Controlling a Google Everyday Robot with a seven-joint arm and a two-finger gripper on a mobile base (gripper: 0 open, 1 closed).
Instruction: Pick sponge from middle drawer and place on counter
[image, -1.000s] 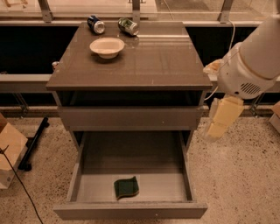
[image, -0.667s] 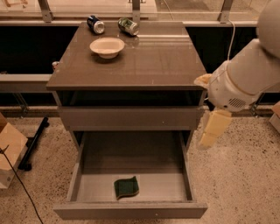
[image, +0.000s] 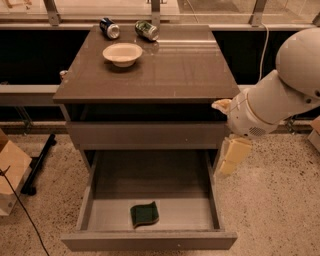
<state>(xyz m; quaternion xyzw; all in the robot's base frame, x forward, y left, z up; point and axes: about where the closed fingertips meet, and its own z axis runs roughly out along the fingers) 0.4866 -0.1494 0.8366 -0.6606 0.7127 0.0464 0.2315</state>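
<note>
Green scrub face up, the sponge (image: 144, 214) lies flat on the grey floor of the open drawer (image: 150, 241), at lower centre of frame, close behind the drawer front and near its midline. Its long axis runs left to right, with the right end tipped slightly toward the top of the frame.

The gripper (image: 227, 167) hangs at right of centre, outside the drawer's right wall and below the counter (image: 165, 70) edge, well apart from the sponge. It is wide open. The right wall stands between gripper and sponge. The white arm (image: 280, 95) fills the right edge.

1 closed drawer front (image: 150, 135) sits above the open drawer. On the counter, at upper left, stand 1 white bowl (image: 122, 53) and 2 cans (image: 109, 28) lying on their sides. 1 cardboard box (image: 10, 175) rests on the floor at far left.
</note>
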